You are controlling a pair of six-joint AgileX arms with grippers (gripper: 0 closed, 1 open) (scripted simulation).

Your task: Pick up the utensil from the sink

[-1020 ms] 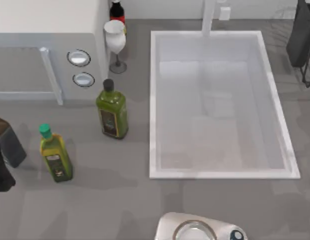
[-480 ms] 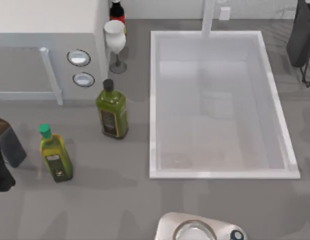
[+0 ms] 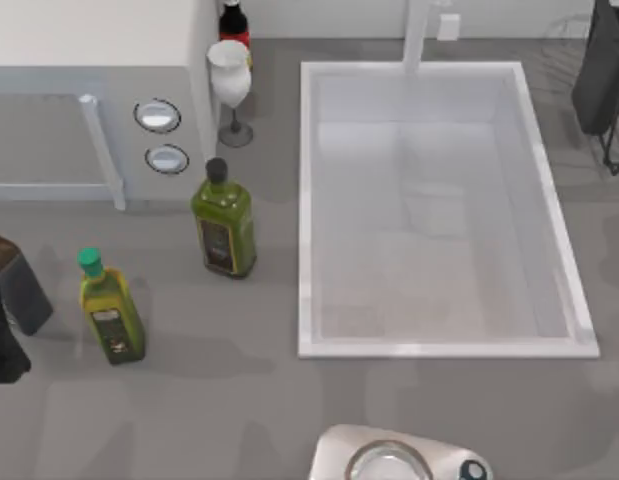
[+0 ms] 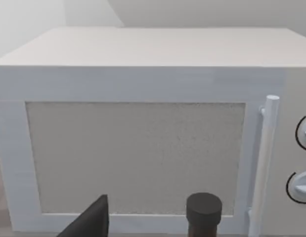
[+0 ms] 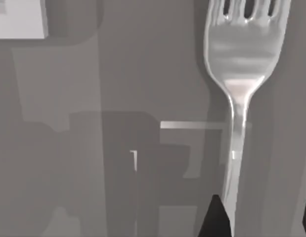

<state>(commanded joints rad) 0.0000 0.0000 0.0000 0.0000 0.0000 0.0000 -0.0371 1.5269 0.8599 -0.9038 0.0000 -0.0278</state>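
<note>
1. The slim silver metal fork [image 5: 240, 59] was cut off in the right wrist view. Its tine tips ran past the picture's edge, and its flat handle dropped out of sight beside a dark fingertip [image 5: 215, 217]. It sat over a plain grey surface crossed by shadows. We could not tell whether that surface was the floor of the large rectangular white sink [image 3: 439, 349].
2. Seen from above, the white faucet post [image 3: 417, 35] was clipped at the far edge. A dark object with a wire rack was clipped at the table's right edge, beyond the sink's far right corner.
3. The right gripper [image 5: 261, 222] had its fingers spread wide, with only the tips in view. The fork handle ran close along one tip, and we could not tell whether they touched. Nothing was pinched between them.
4. The left arm [image 3: 1, 340] sat parked at the table's left edge and faced the boxy white microwave [image 4: 143, 74].
5. Against the frame half a second before, the top view matched. The dark green black-capped bottle [image 3: 224, 225], the yellow-green bottle with a green cap [image 3: 111, 310] and the white wine glass [image 3: 230, 80] had not shifted. The left arm had held its place.
</note>
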